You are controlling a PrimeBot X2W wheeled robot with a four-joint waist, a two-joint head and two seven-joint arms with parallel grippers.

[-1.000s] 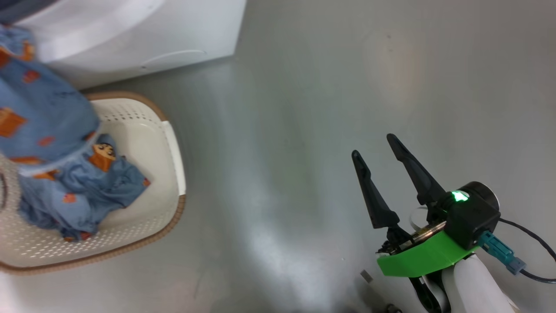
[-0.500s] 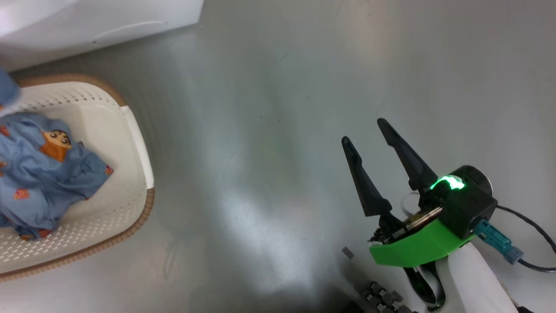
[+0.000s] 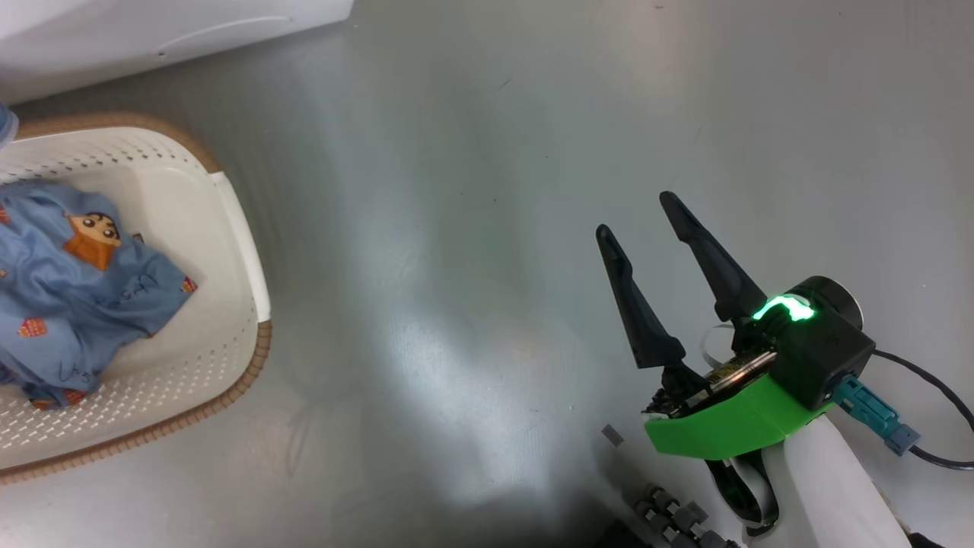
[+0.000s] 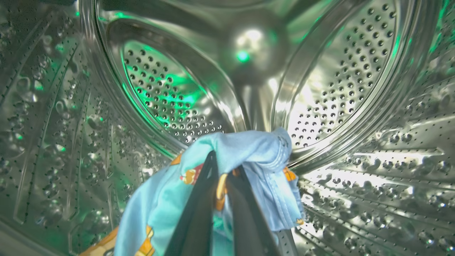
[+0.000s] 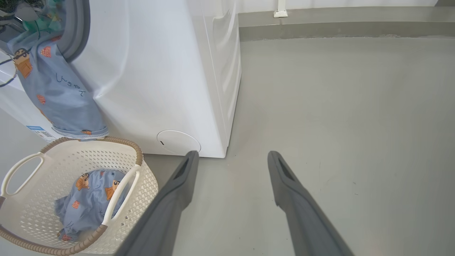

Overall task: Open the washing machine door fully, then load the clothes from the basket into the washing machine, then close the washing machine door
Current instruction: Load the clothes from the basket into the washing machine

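Your left gripper (image 4: 224, 166) was deep inside the steel drum (image 4: 355, 71) of the washing machine (image 5: 160, 71). Its two dark fingers were pinched together on a light blue garment (image 4: 249, 145) printed with orange-brown figures, which draped over both fingertips. In the right wrist view, a length of printed blue cloth (image 5: 60, 92) hung out of the machine's opening, past the grey door seal (image 5: 81, 32) and down the white front. Its hem ended just above the brown rim of the basket (image 5: 144, 185). That basket stood on the floor just beside the machine's front, and a second garment (image 5: 89, 202) lay crumpled in its bottom. Low on the front you could see a round flap (image 5: 178, 142) and a label sticker (image 5: 39, 132). Your right gripper (image 3: 636, 213) hovered well apart from the basket, fingers spread wide and holding nothing, with a green light glowing at its wrist. Beneath it ran a smooth grey floor (image 3: 456, 228) with a soft sheen, meeting a low grey kerb (image 5: 337, 30) at the foot of a pale wall.
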